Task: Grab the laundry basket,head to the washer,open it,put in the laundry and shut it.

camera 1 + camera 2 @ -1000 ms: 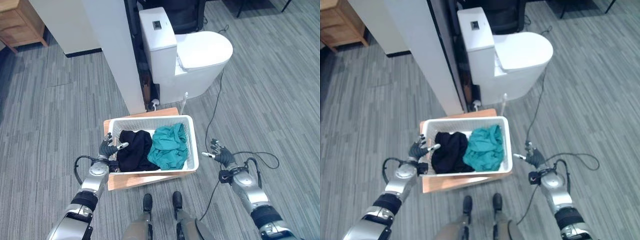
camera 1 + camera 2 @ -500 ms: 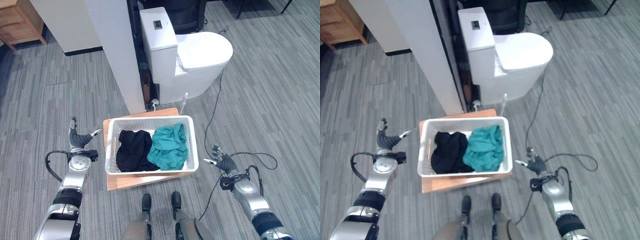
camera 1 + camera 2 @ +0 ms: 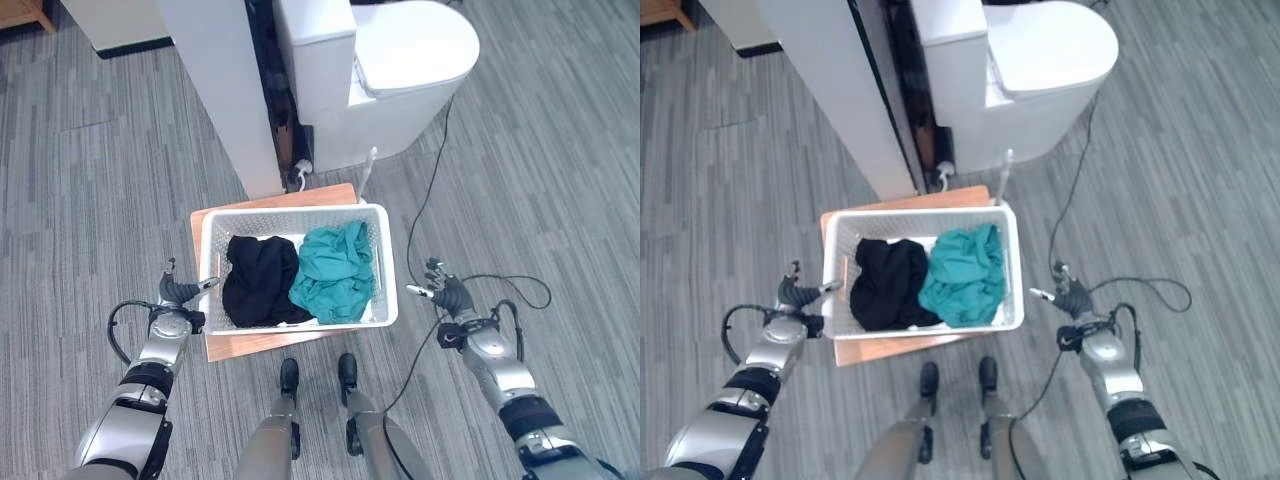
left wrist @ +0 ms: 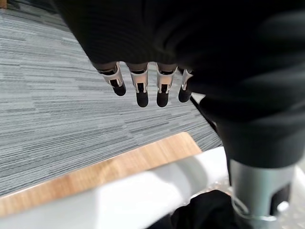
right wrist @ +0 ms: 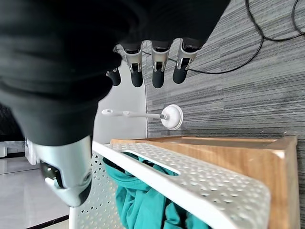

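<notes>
A white perforated laundry basket (image 3: 290, 213) sits on a low wooden table (image 3: 250, 343) on the floor. A black garment (image 3: 258, 282) fills its left half and a teal one (image 3: 332, 272) its right half. My left hand (image 3: 180, 295) is open just outside the basket's left wall, its thumb reaching towards the rim (image 4: 119, 200) and its fingers (image 4: 143, 90) straight over the floor. Just off the right wall my right hand (image 3: 447, 296) is open too, fingers (image 5: 157, 71) straight over the floor. Neither hand touches the basket.
A white toilet (image 3: 400, 60) stands beyond the basket, with a white pillar (image 3: 215, 90) to its left. A white toilet brush (image 5: 143, 114) stands by the toilet's base. Grey plank floor (image 3: 90, 220) lies on both sides.
The camera has tipped down and everything sits higher in the picture. My left hand has come back in from the left to the basket's left wall. The right hand has dropped a little.
</notes>
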